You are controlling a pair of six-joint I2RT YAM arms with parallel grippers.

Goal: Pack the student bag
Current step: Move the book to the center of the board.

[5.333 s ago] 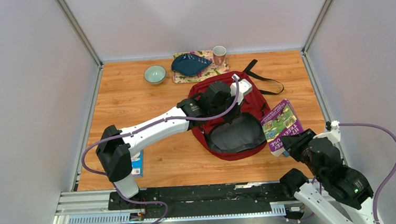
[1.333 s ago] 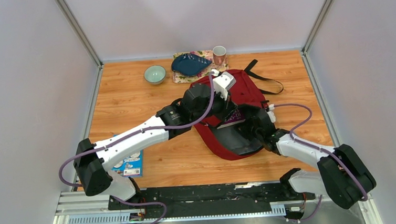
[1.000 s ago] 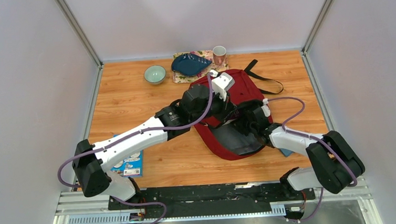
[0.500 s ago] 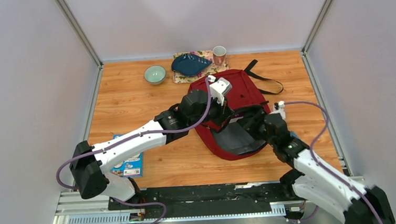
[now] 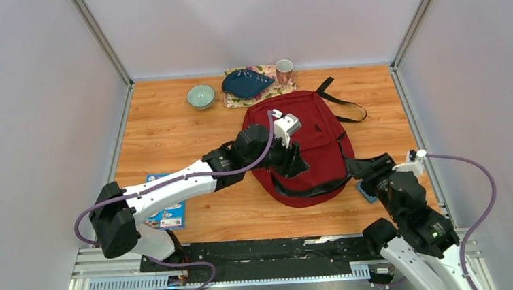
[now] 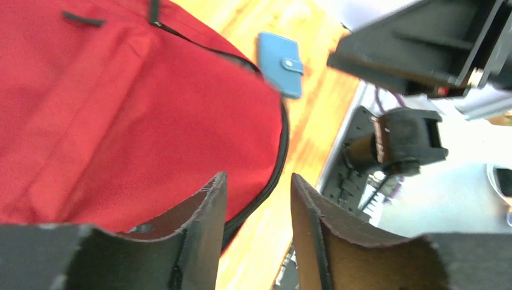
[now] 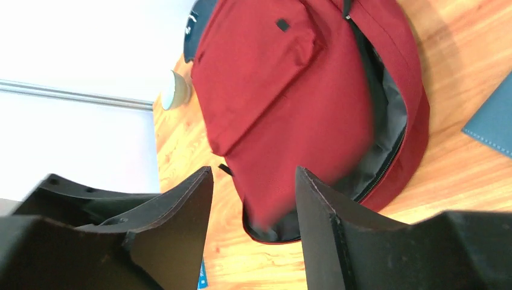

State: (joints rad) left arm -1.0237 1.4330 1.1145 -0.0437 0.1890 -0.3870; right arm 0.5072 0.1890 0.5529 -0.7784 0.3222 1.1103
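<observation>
Orange wood desk (image 5: 171,130), pale grey walls (image 5: 32,99) around. The dark red bag (image 5: 317,124), black zip trim, lies flat under my left end effector (image 6: 256,184) and just ahead of my right end effector (image 7: 253,175). Both stand partly open, empty. Half a second ago its mouth gaped with my right one inside; now the flap is mostly down, my right drawn back.

wooden table (image 5: 164,134) has the red student bag (image 5: 314,131) middle-right, blue wallet (image 6: 281,71) just beside it, green bowl (image 5: 200,95) and floral mat (image 5: 282,88) along the back, booklet (image 5: 170,212) front-left
</observation>
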